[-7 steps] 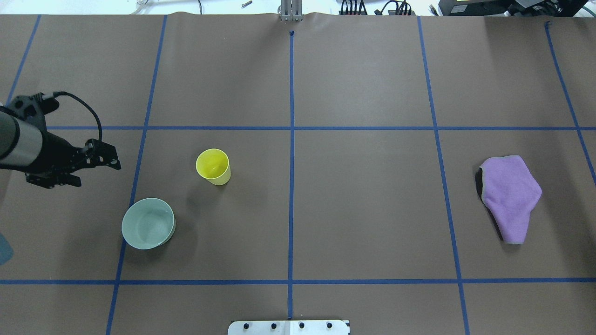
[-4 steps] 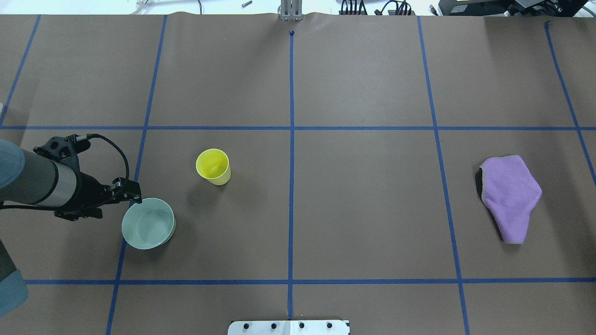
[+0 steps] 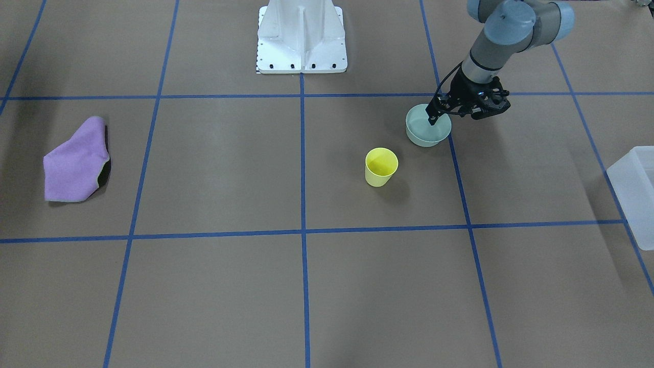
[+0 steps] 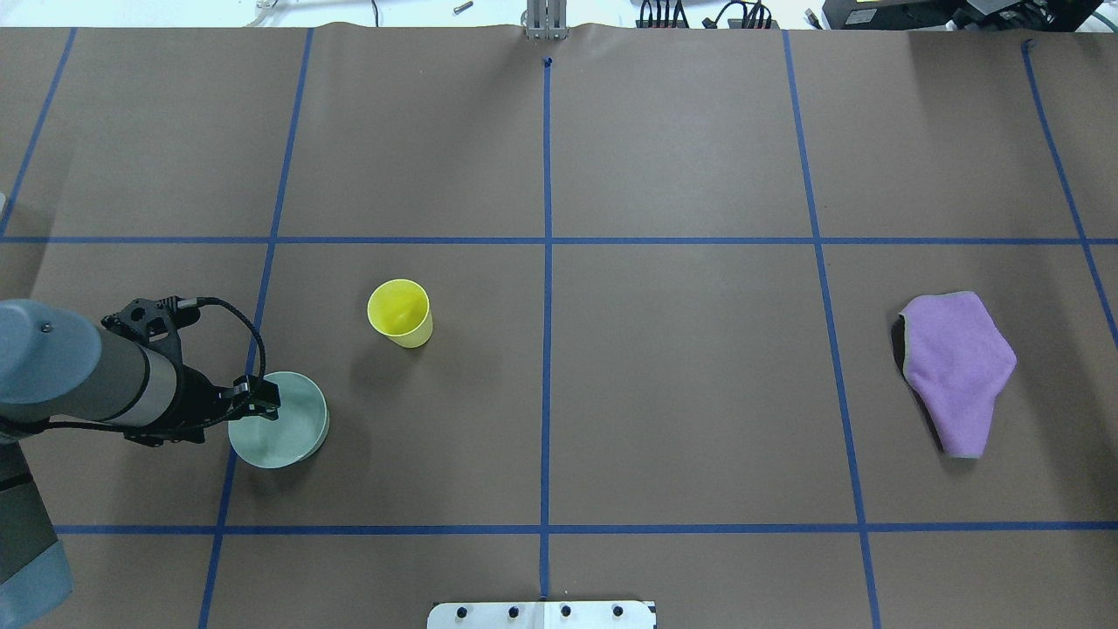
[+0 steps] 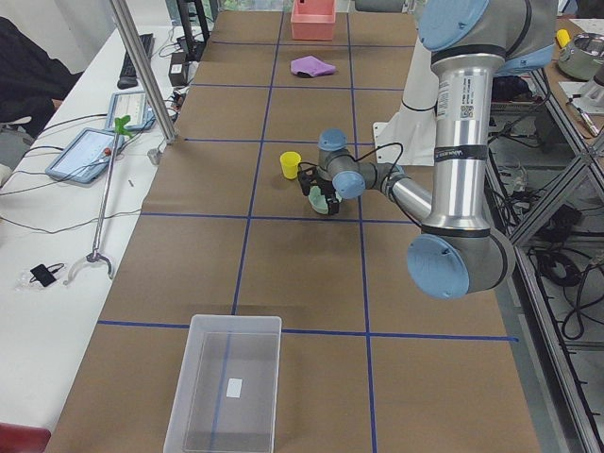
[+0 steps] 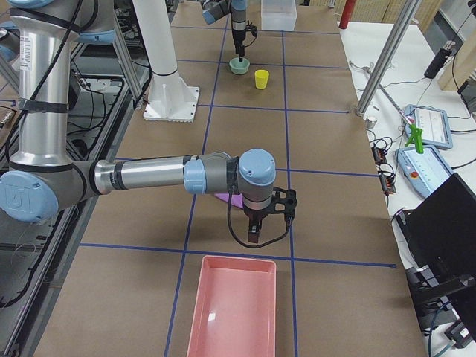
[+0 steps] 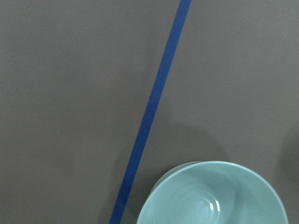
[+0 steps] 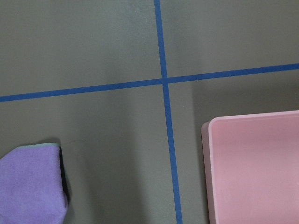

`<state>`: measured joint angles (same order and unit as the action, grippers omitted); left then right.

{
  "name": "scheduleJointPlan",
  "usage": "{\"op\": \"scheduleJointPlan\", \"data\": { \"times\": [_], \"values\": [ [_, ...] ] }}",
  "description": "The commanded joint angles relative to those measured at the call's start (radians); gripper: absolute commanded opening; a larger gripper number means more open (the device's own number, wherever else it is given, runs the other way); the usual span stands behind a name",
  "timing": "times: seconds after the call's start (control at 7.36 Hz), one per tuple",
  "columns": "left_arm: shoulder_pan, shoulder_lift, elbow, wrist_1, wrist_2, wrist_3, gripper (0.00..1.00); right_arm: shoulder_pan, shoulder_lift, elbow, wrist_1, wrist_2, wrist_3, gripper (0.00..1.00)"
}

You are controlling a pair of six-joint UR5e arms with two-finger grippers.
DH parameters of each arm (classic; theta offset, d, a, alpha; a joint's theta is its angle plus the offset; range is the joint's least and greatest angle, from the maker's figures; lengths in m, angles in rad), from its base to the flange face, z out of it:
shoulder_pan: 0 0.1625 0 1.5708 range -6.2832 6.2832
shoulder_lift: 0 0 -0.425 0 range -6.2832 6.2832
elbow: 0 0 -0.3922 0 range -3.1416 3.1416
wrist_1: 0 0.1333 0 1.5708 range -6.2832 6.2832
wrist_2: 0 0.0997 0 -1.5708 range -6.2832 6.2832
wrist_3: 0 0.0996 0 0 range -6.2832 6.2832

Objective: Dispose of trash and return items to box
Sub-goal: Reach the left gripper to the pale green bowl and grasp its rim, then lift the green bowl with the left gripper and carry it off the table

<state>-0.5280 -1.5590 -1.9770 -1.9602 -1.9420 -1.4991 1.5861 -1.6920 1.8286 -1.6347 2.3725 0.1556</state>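
Observation:
The mint-green bowl [image 4: 293,428] stands upright on the brown table, also in the front view [image 3: 426,134] and the left wrist view [image 7: 215,196]. My left gripper [image 4: 262,404] points down at the bowl's left rim, with its fingertips still above the bowl; it looks open and holds nothing. The yellow cup [image 4: 400,312] stands upright, apart from the bowl, toward the table's middle. The translucent box [image 3: 636,189] sits empty at the table's left end [image 5: 226,382]. My right gripper [image 6: 253,234] hangs over the table near the purple cloth; it is open and holds nothing.
A purple cloth [image 4: 956,367] lies crumpled on the right side. A pink tray [image 6: 230,312] sits empty at the right end, also in the right wrist view [image 8: 257,163]. The white pedestal [image 3: 301,41] stands at the robot's edge.
My left arm has swung toward the robot's side and to the right, from beside the bowl to its left rim. The bowl, cup and cloth have not moved.

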Motion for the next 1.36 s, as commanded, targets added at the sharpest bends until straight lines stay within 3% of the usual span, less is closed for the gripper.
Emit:
{"op": "scheduleJointPlan", "data": {
  "times": [0.0, 0.14, 0.27, 0.54, 0.68, 0.82, 0.95, 1.22],
  "values": [
    [0.023, -0.003, 0.018, -0.012, 0.017, 0.0, 0.5, 0.0, 0.0, -0.002, 0.001, -0.001, 0.002, 1.0],
    [0.023, 0.003, 0.02, -0.025, 0.017, -0.001, 0.14, 0.0, 0.0, 0.0, 0.001, 0.001, 0.002, 1.0],
    [0.023, 0.004, 0.018, -0.025, 0.017, -0.001, 0.0, 0.0, 0.0, 0.0, 0.001, 0.001, 0.002, 1.0],
    [0.016, 0.014, 0.009, -0.025, 0.006, -0.004, 0.0, 0.0, 0.0, 0.0, 0.001, 0.001, 0.002, 1.0],
    [0.006, 0.045, -0.043, -0.026, -0.006, -0.006, 0.0, 0.0, 0.002, 0.001, 0.001, 0.001, 0.002, 1.0],
    [-0.019, 0.104, -0.128, -0.025, -0.1, -0.004, 0.0, 0.0, 0.002, 0.005, 0.003, 0.001, 0.002, 1.0],
    [-0.14, 0.115, -0.156, -0.025, -0.209, -0.001, 0.0, 0.0, 0.002, 0.005, 0.001, 0.001, 0.002, 1.0],
    [-0.356, 0.111, -0.14, -0.023, -0.399, 0.005, 0.0, 0.0, 0.002, 0.005, 0.001, 0.002, 0.004, 1.0]
  ]
}}
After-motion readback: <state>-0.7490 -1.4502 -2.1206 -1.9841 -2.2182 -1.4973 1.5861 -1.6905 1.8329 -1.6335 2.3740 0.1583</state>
